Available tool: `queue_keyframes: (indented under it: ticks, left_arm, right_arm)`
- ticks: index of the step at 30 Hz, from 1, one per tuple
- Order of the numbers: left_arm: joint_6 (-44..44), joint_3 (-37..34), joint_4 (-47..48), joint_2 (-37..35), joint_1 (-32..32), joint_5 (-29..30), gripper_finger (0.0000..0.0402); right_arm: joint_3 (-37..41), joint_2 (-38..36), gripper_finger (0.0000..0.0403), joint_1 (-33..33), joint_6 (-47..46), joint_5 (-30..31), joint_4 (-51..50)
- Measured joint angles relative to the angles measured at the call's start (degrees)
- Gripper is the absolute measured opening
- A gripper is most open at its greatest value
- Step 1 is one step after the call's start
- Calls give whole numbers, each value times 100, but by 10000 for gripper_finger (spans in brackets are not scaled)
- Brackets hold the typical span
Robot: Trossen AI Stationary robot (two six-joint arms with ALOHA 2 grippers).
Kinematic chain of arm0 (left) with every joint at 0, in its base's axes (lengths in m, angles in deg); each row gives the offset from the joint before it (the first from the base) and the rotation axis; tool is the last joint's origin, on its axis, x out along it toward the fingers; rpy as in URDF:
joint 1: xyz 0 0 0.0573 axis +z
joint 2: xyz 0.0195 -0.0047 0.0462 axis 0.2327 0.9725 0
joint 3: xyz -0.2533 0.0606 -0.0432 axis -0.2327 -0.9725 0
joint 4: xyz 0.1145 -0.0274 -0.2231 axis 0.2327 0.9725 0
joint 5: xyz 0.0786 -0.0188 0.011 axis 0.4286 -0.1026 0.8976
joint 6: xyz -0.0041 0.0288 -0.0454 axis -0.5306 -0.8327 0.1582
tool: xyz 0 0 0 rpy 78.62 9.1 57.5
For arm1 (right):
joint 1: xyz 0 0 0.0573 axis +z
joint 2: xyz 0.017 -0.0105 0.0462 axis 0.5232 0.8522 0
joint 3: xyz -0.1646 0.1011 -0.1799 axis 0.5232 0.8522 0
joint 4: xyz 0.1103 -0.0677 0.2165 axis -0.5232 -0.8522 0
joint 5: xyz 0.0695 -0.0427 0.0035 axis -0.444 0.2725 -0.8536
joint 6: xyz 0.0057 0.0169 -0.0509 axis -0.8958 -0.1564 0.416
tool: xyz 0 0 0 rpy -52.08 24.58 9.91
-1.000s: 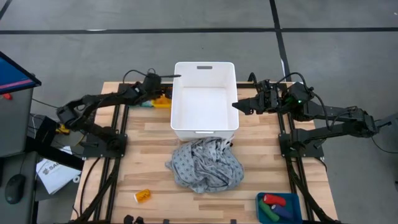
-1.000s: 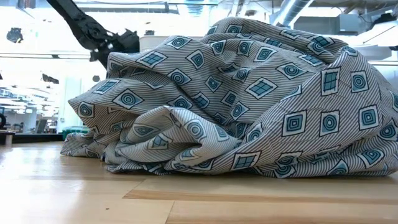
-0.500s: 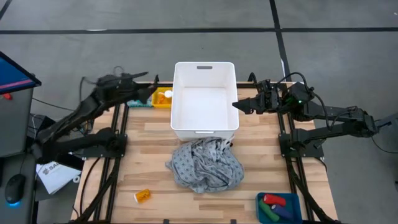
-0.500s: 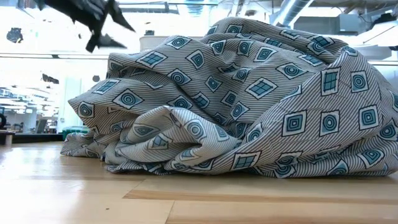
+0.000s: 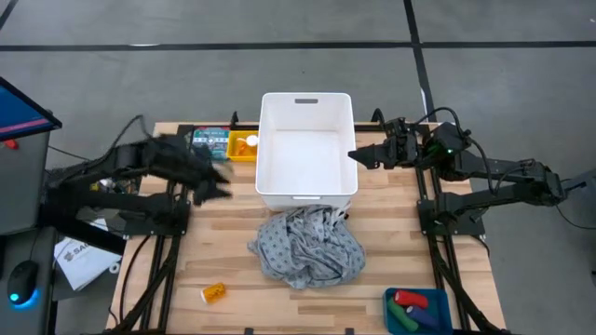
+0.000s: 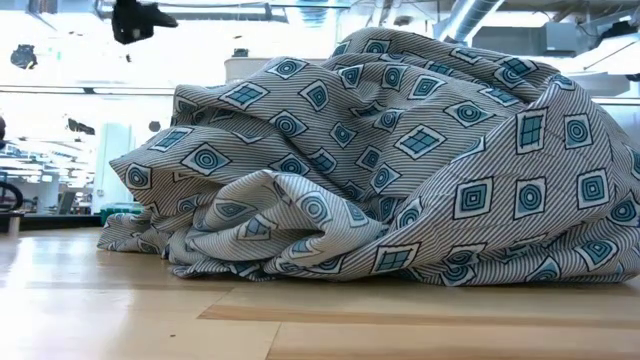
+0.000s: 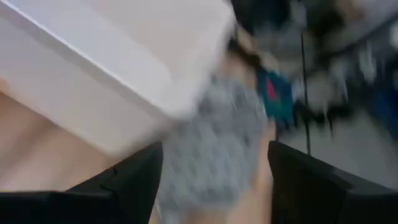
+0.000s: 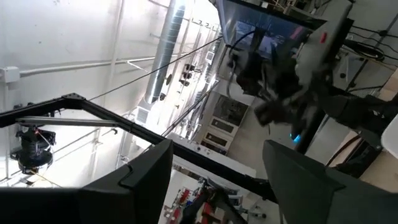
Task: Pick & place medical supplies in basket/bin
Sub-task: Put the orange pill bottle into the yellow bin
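The white bin (image 5: pixel 307 186) stands at the middle of the table's far side. The grey patterned cloth (image 5: pixel 307 247) lies crumpled just in front of it and fills the low view (image 6: pixel 400 160). One orange pill bottle (image 5: pixel 213 292) lies near the front left. Another with a white cap (image 5: pixel 246 144) lies beside the bin's left wall. A red bottle (image 5: pixel 408 299), a green piece (image 5: pixel 400 316) and a dark blue cylinder (image 5: pixel 426 316) lie in a blue tray (image 5: pixel 438 296). My left gripper (image 5: pixel 219 181) hovers open left of the bin, nothing between its fingers (image 7: pixel 134 180). My right gripper (image 5: pixel 352 156) is open at the bin's right rim, pointing slightly upward.
A flat teal printed box (image 5: pixel 209 141) lies at the far left, next to the capped bottle. The blue tray sits at the front right corner. Bare wood shows left of the cloth and along the near edge (image 5: pixel 279 312). Both arms' dark frames flank the table.
My left gripper has drawn back from the bin's far left corner toward the near edge, along the bin's left wall, and has risen and tipped. The capped orange bottle, earlier under the arm, now shows. My right arm has kept still.
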Motion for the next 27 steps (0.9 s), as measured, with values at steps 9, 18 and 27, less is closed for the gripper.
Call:
queue_keyframes:
  ticks: [9, 18, 27]
  left_arm:
    - [360, 653, 1948, 1347, -2666, -142, 282]
    - [1987, 655, 1860, 2578, -4532, -146, 323]
    - [3613, 655, 778, 3543, -5485, -61, 385]
  right_arm:
    - [-2, 0, 245, 8, -80, 2, 355]
    - [-2, 2, 245, 17, -65, -22, 368]
    - [-2, 0, 245, 17, -89, -166, 378]
